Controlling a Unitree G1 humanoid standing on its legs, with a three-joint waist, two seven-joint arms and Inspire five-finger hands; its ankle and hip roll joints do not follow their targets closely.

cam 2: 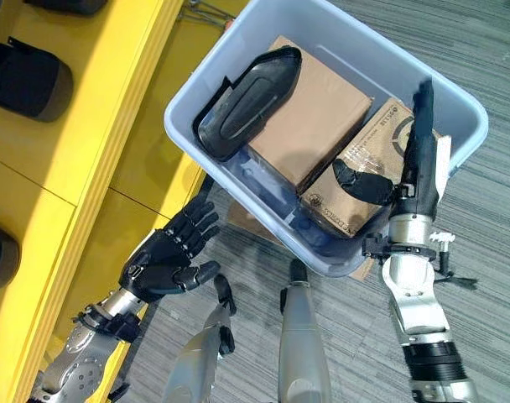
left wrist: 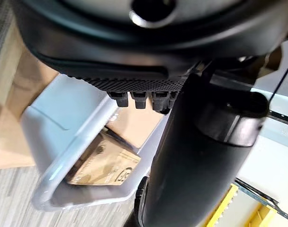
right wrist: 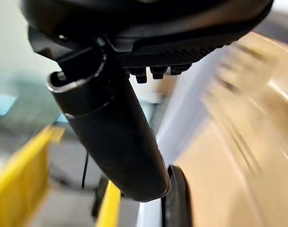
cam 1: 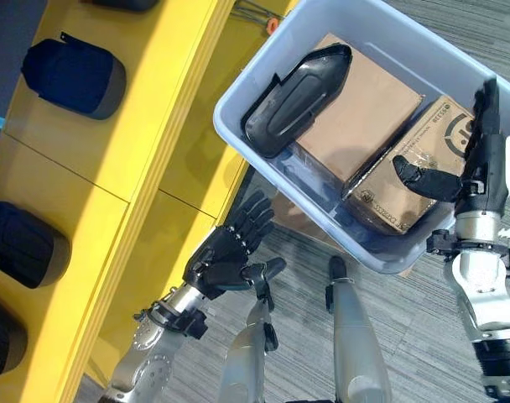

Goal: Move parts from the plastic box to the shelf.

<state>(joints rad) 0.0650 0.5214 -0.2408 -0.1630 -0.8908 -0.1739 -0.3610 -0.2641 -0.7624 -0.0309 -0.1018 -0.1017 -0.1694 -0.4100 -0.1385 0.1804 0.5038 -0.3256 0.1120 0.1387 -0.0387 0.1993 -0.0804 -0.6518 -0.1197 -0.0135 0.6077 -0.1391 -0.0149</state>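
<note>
From the head cameras I saw the pale grey-blue plastic box (cam 1: 238, 126) sitting beside the long yellow shelf (cam 1: 146, 126), over a grey striped carpet floor (cam 1: 406, 353). Inside the box lay one glossy black moulded part (cam 1: 297, 99), tilted across the top of a plain brown cardboard carton (cam 1: 364, 117), with a second printed brown carton (cam 1: 423, 176) just beside it toward my right. My right hand (cam 1: 483, 159) stood at the box's near right wall, fingers straight and pointing up along it, thumb stretched over the printed carton; it gripped nothing. My left hand (cam 1: 230, 252) hung below the box's near left corner, between the box and the shelf, its fingers relaxed and spread, carrying nothing. On the shelf I could see three dark rounded parts (cam 1: 75, 75) resting apart from one another along its yellow surface, with one more cut off at the upper edge.
</note>
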